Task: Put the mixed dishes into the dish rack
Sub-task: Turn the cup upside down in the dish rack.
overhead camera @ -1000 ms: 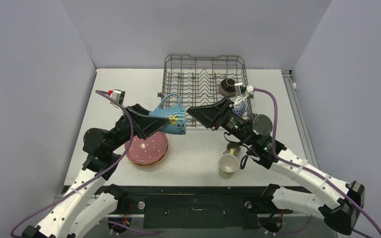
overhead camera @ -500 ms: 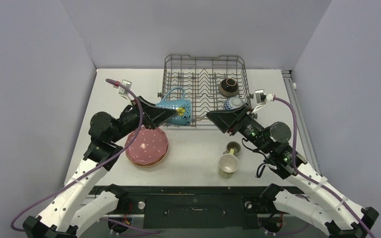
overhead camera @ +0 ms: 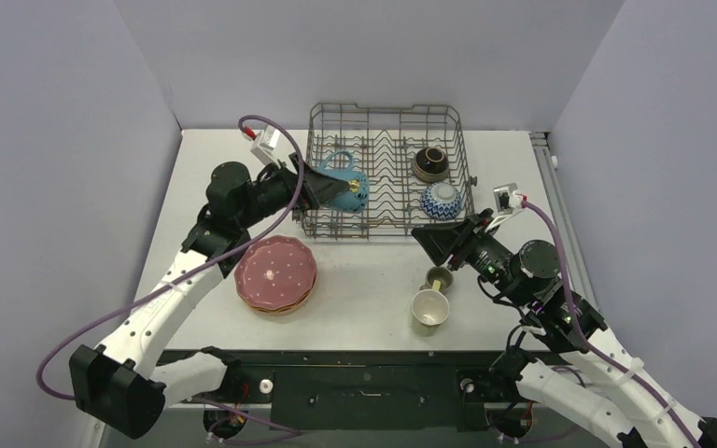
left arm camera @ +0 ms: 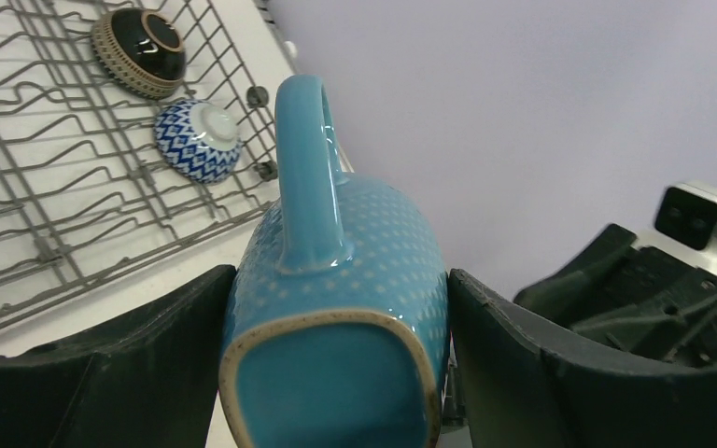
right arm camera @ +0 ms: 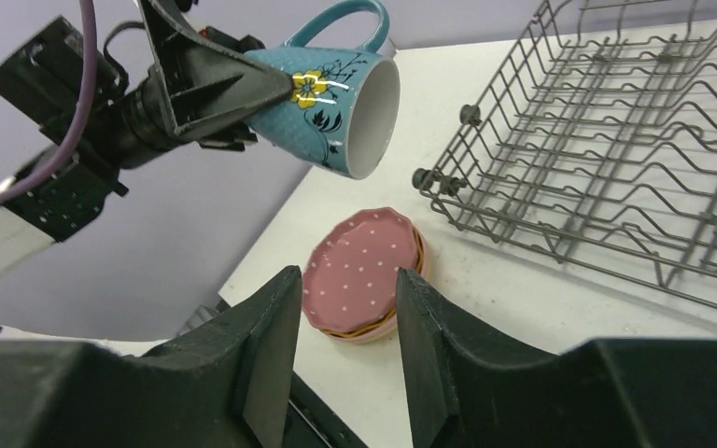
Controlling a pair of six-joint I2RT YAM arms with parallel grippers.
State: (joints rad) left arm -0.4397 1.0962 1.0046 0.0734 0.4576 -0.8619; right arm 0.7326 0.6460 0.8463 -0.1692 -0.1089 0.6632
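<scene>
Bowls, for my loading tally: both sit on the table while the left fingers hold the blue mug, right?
No: the top view shows the dark-brown bowl and the blue-white bowl inside the dish rack. The left fingers do hold the blue mug.

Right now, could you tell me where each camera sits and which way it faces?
Top: above, behind the bases, looking down on the table and rack; both arms show, left gripper and right gripper.
Left wrist: on the left arm, facing the rack's brown bowl and patterned bowl; its fingers clamp the blue mug.
Right wrist: on the right arm, facing left toward the pink plate; its open fingers show.
Shared: all three show the mug.
</scene>
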